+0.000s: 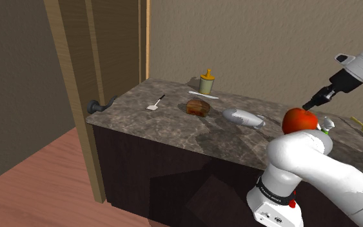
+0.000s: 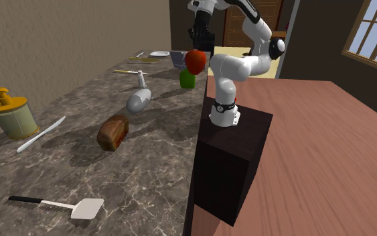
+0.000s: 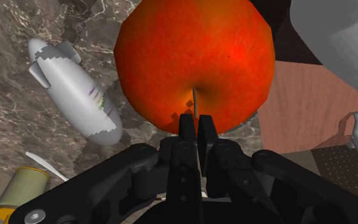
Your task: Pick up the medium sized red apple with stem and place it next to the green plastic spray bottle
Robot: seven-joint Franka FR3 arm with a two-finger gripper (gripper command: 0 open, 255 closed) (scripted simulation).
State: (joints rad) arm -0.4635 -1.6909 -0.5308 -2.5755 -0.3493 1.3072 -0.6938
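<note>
**A:** Countertop (image 1: 173, 129) first, since it's the biggest thing. What is it like?

**B:** Dark veined stone, running long beside the wall. In the second exterior view the stand (image 2: 230, 161), a dark box, sits against its edge. The white arm (image 2: 247, 64) rises from the stand and bends over the slab.

**A:** And what lies on the stone?

**B:** A pale grey blimp-shaped thing (image 2: 138, 101) lies on its side about midway along. Near it, toward the second exterior view's lower left, is a brown loaf (image 2: 113, 131). Further that way stands an olive dispenser (image 2: 9, 114) with a yellow pump.

**A:** Where is the apple?

**B:** The apple (image 1: 300, 120) is red-orange and hangs in the air above the counter, touching nothing below it. In the second exterior view it sits just above the green spray bottle (image 2: 187, 80), which stands near the counter's edge by the stand.

**A:** What is the gripper doing?

**B:** The gripper (image 3: 195, 127) comes down on the apple from above. In the wrist view its black fingers (image 3: 187, 130) are drawn nearly together and pinch the thin stem in the apple's hollow. The fruit hangs from that grasp.

**A:** Anything smaller?

**B:** A spatula (image 2: 80, 208) with a dark handle and a white blade lies flat at the second exterior view's near end. It is well apart from the apple.
</note>
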